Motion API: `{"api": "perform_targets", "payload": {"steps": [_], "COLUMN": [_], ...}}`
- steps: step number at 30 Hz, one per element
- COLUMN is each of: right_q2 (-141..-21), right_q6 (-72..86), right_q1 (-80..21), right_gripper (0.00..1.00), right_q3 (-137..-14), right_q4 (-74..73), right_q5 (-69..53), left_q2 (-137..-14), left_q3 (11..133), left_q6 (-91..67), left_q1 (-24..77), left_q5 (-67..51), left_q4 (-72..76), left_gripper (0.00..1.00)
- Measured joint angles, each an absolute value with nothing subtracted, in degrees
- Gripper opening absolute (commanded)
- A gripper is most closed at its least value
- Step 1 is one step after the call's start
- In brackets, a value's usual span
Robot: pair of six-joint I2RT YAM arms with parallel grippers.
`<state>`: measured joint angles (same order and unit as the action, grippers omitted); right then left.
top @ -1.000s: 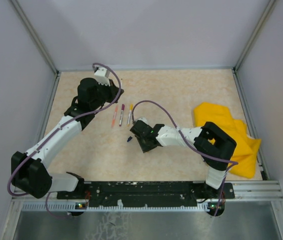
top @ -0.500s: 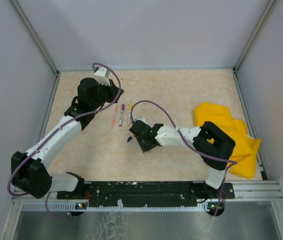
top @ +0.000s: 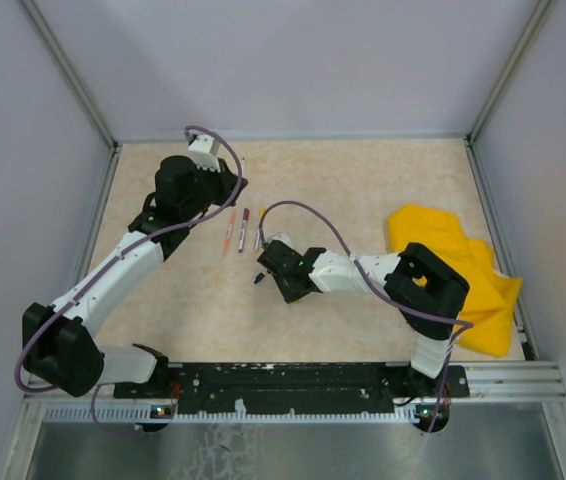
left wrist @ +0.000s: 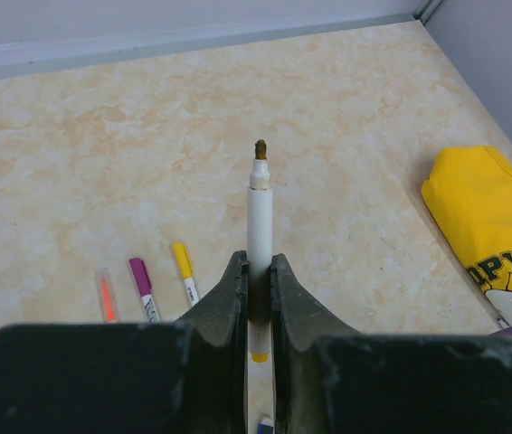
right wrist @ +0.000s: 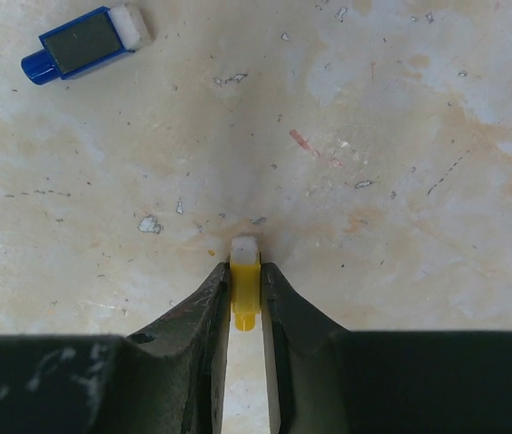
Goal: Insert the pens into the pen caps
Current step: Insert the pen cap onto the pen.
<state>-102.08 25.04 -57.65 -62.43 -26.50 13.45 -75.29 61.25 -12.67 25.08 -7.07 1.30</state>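
Observation:
My left gripper [left wrist: 256, 264] is shut on a white pen [left wrist: 260, 212] and holds it above the table, its bare brownish tip pointing away. In the top view this gripper [top: 237, 182] is at the back left. My right gripper [right wrist: 245, 271] is shut on a small yellow pen cap [right wrist: 244, 291], pressed down close to the table; in the top view it [top: 273, 268] is at mid table. A dark blue cap [right wrist: 84, 42] lies loose beside it [top: 259, 278]. Three capped pens lie side by side: orange [left wrist: 105, 297], purple [left wrist: 141, 287], yellow [left wrist: 184, 271].
A crumpled yellow cloth [top: 458, 275] lies at the right of the table, also in the left wrist view [left wrist: 491, 235]. Grey walls enclose the table on three sides. The capped pens lie between the two grippers [top: 243, 230].
My right gripper has shifted slightly to the left, toward the blue cap. The left arm has not visibly moved.

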Motion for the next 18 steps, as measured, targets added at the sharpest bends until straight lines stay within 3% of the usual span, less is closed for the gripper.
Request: {"api": "perform_targets", "payload": {"steps": [8, 13, 18], "right_q2": [-102.06, -99.29, -88.55], "right_q6": [24.91, 25.36, 26.83], "right_q1": [-57.65, -56.82, -51.92], "right_gripper": [0.01, 0.0, 0.04], "right_q3": [-62.57, -59.9, -53.87], "right_q4": [-26.61, -25.41, -22.04], "right_q5": [13.61, 13.43, 11.6], "left_q2": [-74.87, -74.06, -74.04], "left_q3": [61.1, 60.9, 60.8], "left_q6": [-12.36, -11.64, -10.83], "left_q1": [25.08, 25.08, 25.26], "left_q5": [-7.07, -8.36, -13.17], "left_q4": [1.39, 2.07, 3.27], "left_gripper": [0.0, 0.0, 0.0]}}
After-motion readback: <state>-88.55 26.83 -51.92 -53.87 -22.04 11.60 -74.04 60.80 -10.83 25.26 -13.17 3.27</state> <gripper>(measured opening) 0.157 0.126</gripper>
